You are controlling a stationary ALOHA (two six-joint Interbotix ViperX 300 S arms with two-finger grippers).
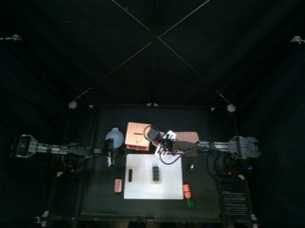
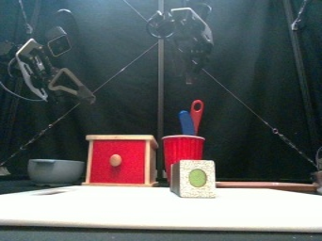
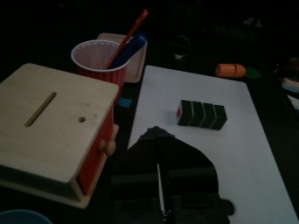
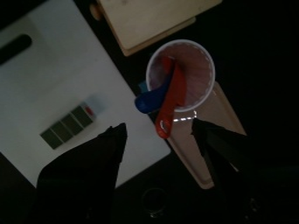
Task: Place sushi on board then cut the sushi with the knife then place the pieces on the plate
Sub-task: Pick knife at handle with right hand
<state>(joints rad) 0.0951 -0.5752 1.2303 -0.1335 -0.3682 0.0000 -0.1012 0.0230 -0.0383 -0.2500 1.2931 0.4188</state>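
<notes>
The black bench (image 1: 102, 203) carries a white cutting board (image 1: 143, 203) at its middle, and the sushi roll (image 1: 155, 172) already lies on the board. Its long axis runs front to back, so the front view shows only its end face. Behind the board's back edge stands the wooden box (image 1: 137, 132), with the red cup (image 2: 184, 151) just beside it on the right. The pink plate (image 2: 270, 186) lies low at the right edge.

By my reading the knife comes next, and that turns on the cup. The red knife (image 2: 197, 111) and the blue knife (image 2: 185, 122) stand handle-up in it, leaning a little. The right claw (image 4: 163, 144) hangs above them with its jaws spread wide and nothing held. From its wrist the handles appear between the jaws, so the needed approach looks like a nearly straight descent. The right arm is the nearer one, reaching in from its side to the cup. The left claw (image 3: 162, 138) is raised off to the left, near the box, with its jaws pressed together and empty.
</notes>
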